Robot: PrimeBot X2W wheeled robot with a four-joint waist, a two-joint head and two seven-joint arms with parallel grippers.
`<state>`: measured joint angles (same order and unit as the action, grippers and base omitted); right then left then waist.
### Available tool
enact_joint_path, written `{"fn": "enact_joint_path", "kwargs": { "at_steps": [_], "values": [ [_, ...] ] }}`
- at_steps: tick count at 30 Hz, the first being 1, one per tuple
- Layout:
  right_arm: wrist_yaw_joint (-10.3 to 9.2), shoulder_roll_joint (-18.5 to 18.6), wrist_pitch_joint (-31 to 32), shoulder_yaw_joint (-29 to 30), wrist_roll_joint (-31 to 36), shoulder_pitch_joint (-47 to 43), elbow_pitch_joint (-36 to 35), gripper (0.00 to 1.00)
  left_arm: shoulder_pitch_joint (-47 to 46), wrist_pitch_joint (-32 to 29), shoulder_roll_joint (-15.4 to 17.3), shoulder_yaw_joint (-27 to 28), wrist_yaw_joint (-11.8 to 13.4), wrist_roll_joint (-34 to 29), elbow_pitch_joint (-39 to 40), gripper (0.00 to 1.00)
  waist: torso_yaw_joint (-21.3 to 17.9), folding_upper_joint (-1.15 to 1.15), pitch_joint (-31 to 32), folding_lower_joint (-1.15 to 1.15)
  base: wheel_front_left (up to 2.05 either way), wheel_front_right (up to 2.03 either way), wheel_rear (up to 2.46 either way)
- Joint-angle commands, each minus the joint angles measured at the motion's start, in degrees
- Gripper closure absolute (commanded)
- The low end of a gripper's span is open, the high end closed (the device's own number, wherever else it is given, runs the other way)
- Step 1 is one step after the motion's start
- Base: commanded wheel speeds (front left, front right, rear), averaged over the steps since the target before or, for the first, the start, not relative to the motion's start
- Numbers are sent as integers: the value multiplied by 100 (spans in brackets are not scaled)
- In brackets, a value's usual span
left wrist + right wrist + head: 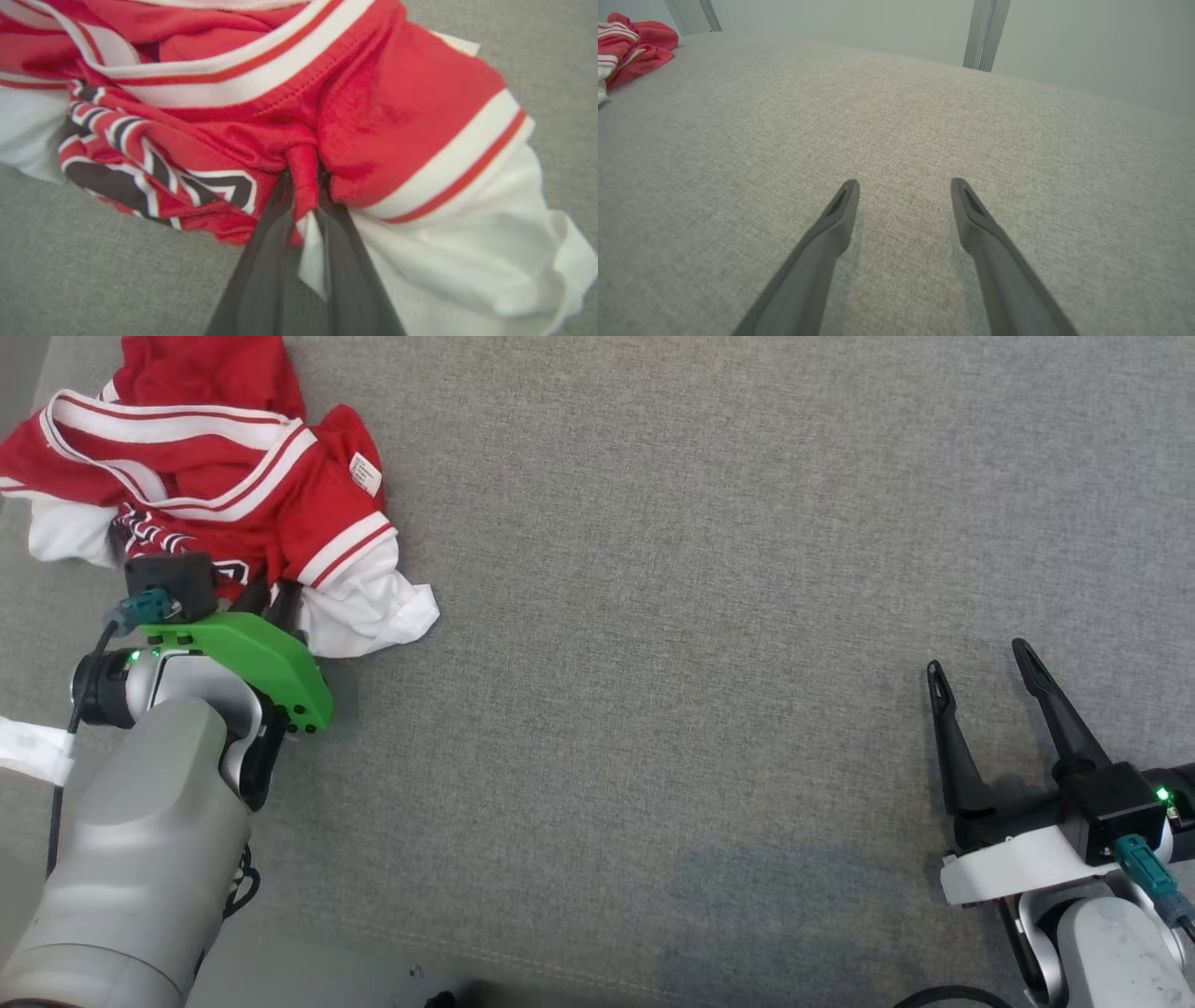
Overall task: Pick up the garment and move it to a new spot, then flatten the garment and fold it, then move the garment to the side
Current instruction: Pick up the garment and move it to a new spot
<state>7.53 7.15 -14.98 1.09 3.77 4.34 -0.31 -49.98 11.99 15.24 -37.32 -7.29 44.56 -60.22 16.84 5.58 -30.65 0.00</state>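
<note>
Counter [653, 616]: one, topped in grey woven cloth; a stitched seam [523, 957] ran along its near edge. Wall [878, 23]: pale, plain, stood beyond the far edge. Grey metal post [985, 32] rose against it; second post [693, 14] stood further left.

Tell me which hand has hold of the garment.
The left hand, pinched shut on a red fold of the garment; the right hand stands open over the grey surface, away from it.
</note>
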Motion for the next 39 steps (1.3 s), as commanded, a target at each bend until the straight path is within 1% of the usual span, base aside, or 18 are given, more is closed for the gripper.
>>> {"fn": "enact_joint_path", "kwargs": {
  "at_steps": [1, 3, 6, 10, 16, 18, 21, 23, 25, 26, 27, 30, 33, 36, 39],
  "values": [
    [-8, -27, -9, 1, -31, -41, 37, 0, 56, 9, -112, -128, -42, 75, 56, 100, 22, 1, 177, 0, 0, 0, 0],
    [-8, -75, -9, -20, -86, -86, 117, 0, 18, 147, -81, -233, -40, 116, 215, 100, 44, 1, 343, 0, 0, 0, 0],
    [-8, -191, -9, -79, -182, -148, 198, 0, -55, 272, 74, -391, -20, 136, 411, 100, 34, 1, 598, 0, 0, 0, 0],
    [-8, -313, -9, -98, -311, -254, 323, 0, -80, 325, 105, -502, -20, 97, 814, 100, -38, 1, 940, 0, 0, 0, 0],
    [-8, -410, -9, -67, -516, -475, 414, 0, 377, 322, 109, -458, -20, 73, 1925, 100, -312, 1, 1473, 0, 0, 0, 0],
    [-8, -425, -9, -49, -571, -560, 431, 0, 543, 321, 79, -520, -20, 156, 2361, 100, -442, 1, 1633, 0, 0, 0, 0],
    [-8, -430, -9, -67, -750, -665, 454, 0, 769, 138, 93, -647, 7, 250, 3095, 100, -657, 1, 1851, 0, 0, 0, 0],
    [-8, -429, -9, -80, -858, -694, 460, 0, 857, -47, 175, -798, 124, 104, 3722, 100, -829, 1, 1928, 0, 0, 0, 0],
    [-8, -430, -9, -96, -919, -712, 452, 0, 1041, -373, 226, -984, 235, 77, 4420, 100, -1007, 1, 1977, 0, 0, 0, 0],
    [-8, -430, -9, -96, -919, -712, 452, 0, 1041, -373, 226, -984, 235, 77, 4420, 100, -1007, 1, 1977, 0, 0, 0, 0],
    [-8, -432, -9, -114, -949, -729, 450, 0, 1084, -547, 280, -1056, 294, 66, 4768, 100, -1096, 1, 1989, 0, 0, 0, 0],
    [-8, -430, -9, -126, -1009, -760, 451, 0, 1216, -1055, 436, -1203, 521, 129, 5792, 100, -1374, 1, 1992, 0, 0, 0, 0],
    [-8, -430, -9, -119, -1073, -770, 438, 0, 1349, -1466, 596, -1296, 752, 161, 6572, 100, -1641, 1, 1955, 0, 0, 0, 0],
    [-8, -430, -9, -111, -1134, -769, 425, 0, 1383, -1757, 742, -1260, 949, 267, 7016, 100, -1888, 1, 1896, 0, 0, 0, 0],
    [-8, -431, -9, -121, -1191, -758, 416, 0, 1466, -1995, 839, -1201, 1102, 446, 7057, 100, -2109, 1, 1822, 0, 0, 0, 0]
  ]
}}
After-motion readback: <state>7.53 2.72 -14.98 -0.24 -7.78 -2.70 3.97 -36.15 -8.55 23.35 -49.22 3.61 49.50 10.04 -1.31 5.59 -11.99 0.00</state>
